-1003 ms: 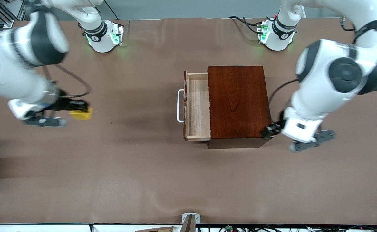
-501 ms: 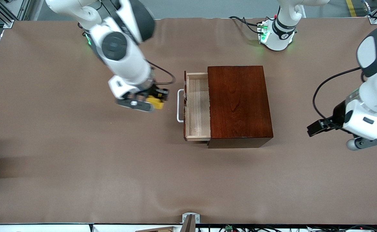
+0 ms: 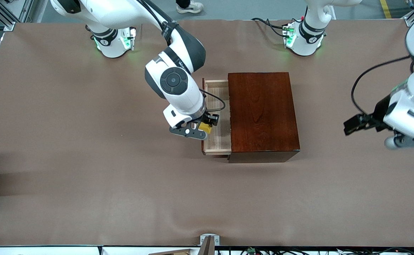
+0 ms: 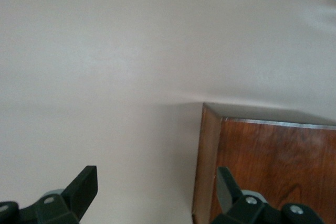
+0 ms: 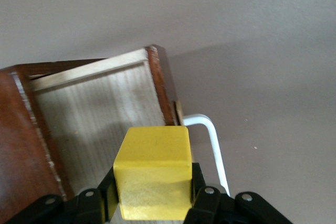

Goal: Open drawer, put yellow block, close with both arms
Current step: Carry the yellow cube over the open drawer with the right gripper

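The drawer (image 3: 217, 141) stands pulled out of the dark mahogany box (image 3: 262, 113), its pale-wood tray open. In the right wrist view the tray (image 5: 100, 119) and white loop handle (image 5: 212, 140) show. My right gripper (image 3: 204, 127) is shut on the yellow block (image 3: 205, 127) and holds it over the open tray; the block (image 5: 153, 171) fills the space between the fingers. My left gripper (image 3: 357, 124) is open and empty in the air off the box's end toward the left arm. Its view shows the box corner (image 4: 262, 166).
Brown paper covers the table (image 3: 86, 177). The two arm bases (image 3: 113, 40) (image 3: 302, 39) stand along the table's edge farthest from the front camera. A small metal bracket (image 3: 208, 241) sits at the edge nearest the camera.
My right gripper has carried the yellow block from the right arm's end of the table to over the open drawer. My left gripper has drawn away from the box.
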